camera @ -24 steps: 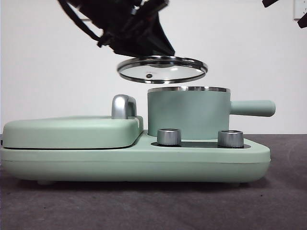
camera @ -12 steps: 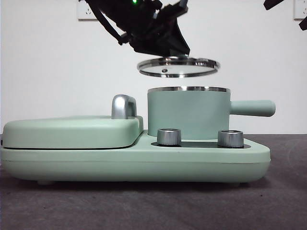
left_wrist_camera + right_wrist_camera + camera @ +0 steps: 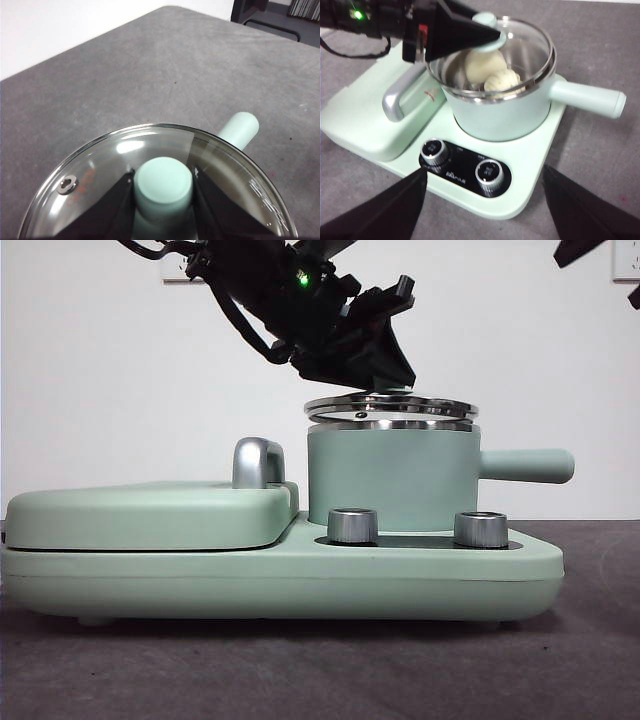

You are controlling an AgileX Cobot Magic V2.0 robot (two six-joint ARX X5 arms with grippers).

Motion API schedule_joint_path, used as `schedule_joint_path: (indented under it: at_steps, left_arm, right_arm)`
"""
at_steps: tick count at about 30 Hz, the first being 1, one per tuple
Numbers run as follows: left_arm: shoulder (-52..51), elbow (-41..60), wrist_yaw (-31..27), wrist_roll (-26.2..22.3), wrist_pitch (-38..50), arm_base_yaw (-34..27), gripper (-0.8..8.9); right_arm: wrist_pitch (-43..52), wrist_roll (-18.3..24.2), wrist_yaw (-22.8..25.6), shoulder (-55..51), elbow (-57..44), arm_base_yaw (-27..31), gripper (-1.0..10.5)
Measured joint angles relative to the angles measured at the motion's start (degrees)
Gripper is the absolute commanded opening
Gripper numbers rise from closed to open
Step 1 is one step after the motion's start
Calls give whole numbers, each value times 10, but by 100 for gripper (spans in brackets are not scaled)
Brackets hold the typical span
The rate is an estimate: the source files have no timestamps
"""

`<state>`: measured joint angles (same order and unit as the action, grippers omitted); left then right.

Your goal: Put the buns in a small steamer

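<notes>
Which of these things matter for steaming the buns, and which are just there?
Part of the job:
- buns, both inside the pot
- small steamer
- glass lid, tilted just above the rim
- left pincer, clamped on the lid's knob

Just there:
- flat griddle lid with chrome handle
- two dials
- right pincer, waiting, open

The small steamer [image 3: 390, 480] is mint green with a steel rim; its lid [image 3: 520, 42] is clear glass, steel-edged, with a mint-green knob [image 3: 163, 184]. Inside lie the buns [image 3: 492, 72], off-white and cream. The cooker base [image 3: 280, 580] is mint green with silver dials [image 3: 489, 172] on a black panel. The surface [image 3: 150, 65] is dark grey.
</notes>
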<state>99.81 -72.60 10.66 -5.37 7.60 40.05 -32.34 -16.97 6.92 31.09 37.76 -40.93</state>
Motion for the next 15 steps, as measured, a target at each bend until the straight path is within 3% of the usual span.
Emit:
schedule_joint_path:
  at_steps: [15]
  left_arm:
    - [15,-2,-1,-2,16,3,11]
  right_arm:
    - [-5,0,1,0,0,0,364]
